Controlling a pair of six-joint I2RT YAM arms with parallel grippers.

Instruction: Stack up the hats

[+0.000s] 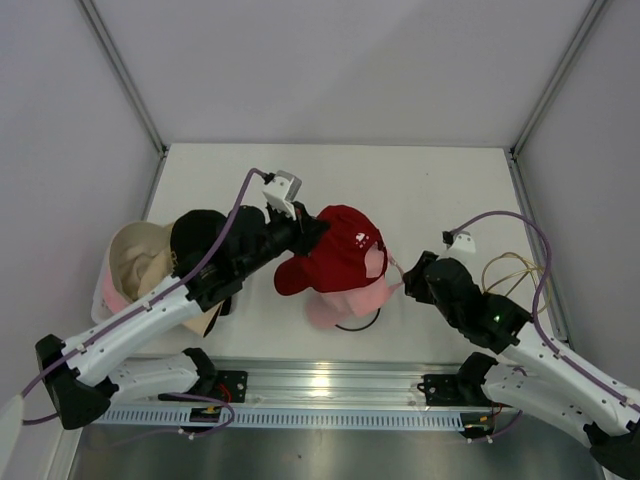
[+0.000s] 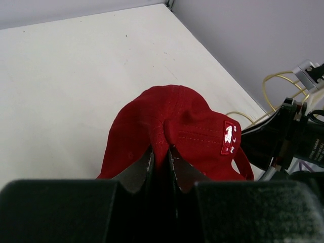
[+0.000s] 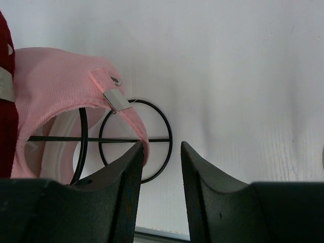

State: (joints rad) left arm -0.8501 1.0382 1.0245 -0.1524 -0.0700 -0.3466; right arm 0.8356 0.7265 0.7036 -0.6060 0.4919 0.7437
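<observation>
A red cap (image 1: 340, 255) with a white-lettered patch sits on top of a pink cap (image 1: 345, 305) in the middle of the table. My left gripper (image 1: 318, 228) is shut on a fold of the red cap's (image 2: 172, 121) crown, the fabric pinched between the fingertips (image 2: 161, 148). The pink cap (image 3: 50, 86) rests on a black wire frame (image 3: 164, 121). Its back strap (image 3: 134, 119) hangs just beside my right gripper's left finger. My right gripper (image 3: 161, 144) is open with nothing in the gap. A beige hat (image 1: 135, 262) and a black hat (image 1: 195, 228) lie at the left, partly under my left arm.
Thin tan wire hoops (image 1: 510, 268) lie at the table's right edge behind my right arm. A small white camera mount with a purple cable is fixed to my right gripper. Grey walls close in the table on three sides.
</observation>
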